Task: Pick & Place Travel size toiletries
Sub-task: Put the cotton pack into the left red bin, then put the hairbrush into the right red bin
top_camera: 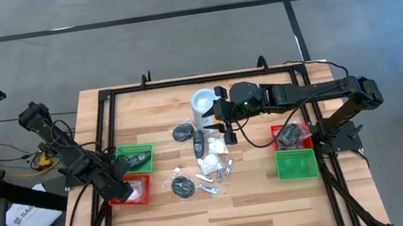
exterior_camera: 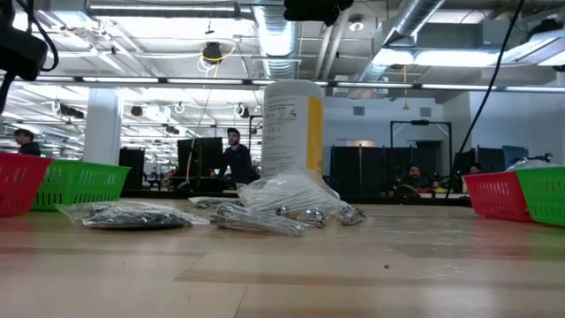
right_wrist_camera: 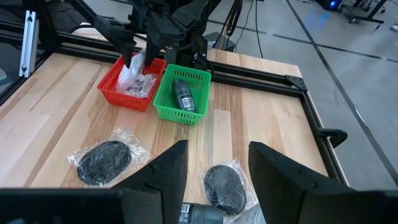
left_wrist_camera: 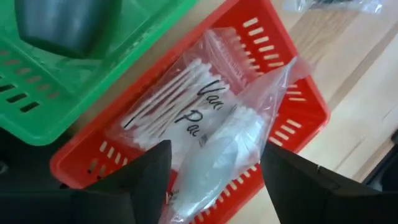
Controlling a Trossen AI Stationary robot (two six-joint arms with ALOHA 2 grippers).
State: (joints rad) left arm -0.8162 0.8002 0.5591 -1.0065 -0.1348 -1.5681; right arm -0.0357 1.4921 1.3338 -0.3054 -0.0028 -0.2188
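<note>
Fingers of the left gripper [left_wrist_camera: 211,168] spread wide over the red tray [left_wrist_camera: 292,81], clear packet [left_wrist_camera: 214,155] dropping in beside the cotton swabs [left_wrist_camera: 165,99]. Right gripper [top_camera: 228,122] hovers part-open over the counter pile [top_camera: 210,163]. Next: lift clear, fetch another.

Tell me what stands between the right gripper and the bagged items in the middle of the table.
Nothing visible. The right gripper hangs open over the pile of bagged items, with the white canister off to the side, not under it.
</note>
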